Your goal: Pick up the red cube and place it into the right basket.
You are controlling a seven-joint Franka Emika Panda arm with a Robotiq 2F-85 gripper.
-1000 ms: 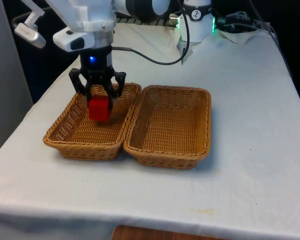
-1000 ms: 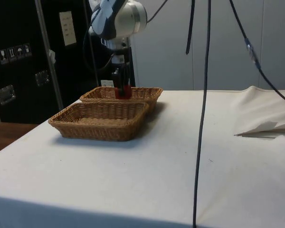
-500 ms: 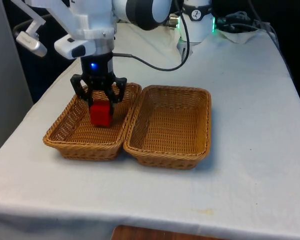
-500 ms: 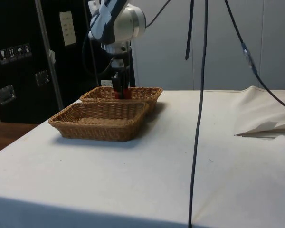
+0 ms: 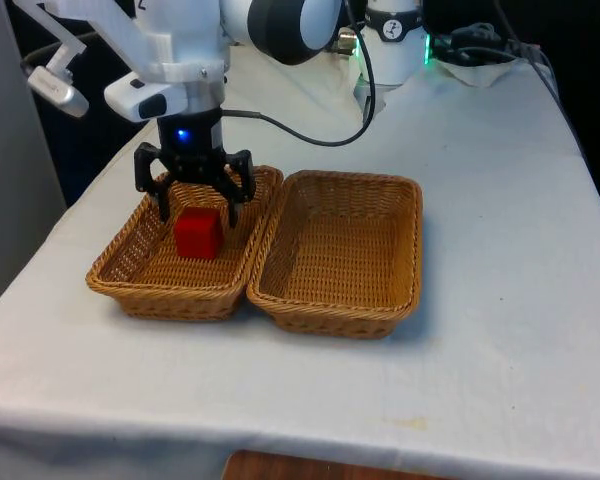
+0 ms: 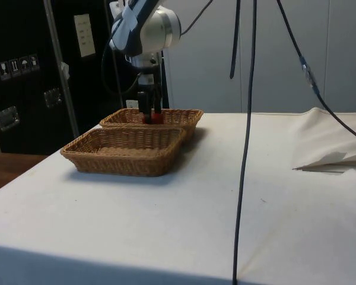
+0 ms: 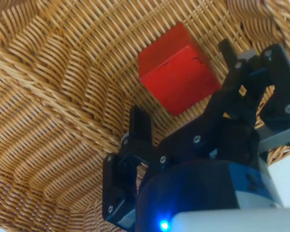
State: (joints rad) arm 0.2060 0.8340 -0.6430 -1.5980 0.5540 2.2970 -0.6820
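The black two-finger end effector (image 5: pixel 194 203) stood spread wide, holding nothing, directly above the small red cube (image 5: pixel 198 234), which lay released inside the rectangular woven wicker basket (image 5: pixel 130 262) beneath it.

Red cube (image 7: pixel 176 69) lies on basket (image 7: pixel 63 96) weave (fingers (image 7: pixel 140 126) apart, clear of it).

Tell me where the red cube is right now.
The red cube sits on the floor of the basket at the front view's left, beside the second basket, directly under the open tool.
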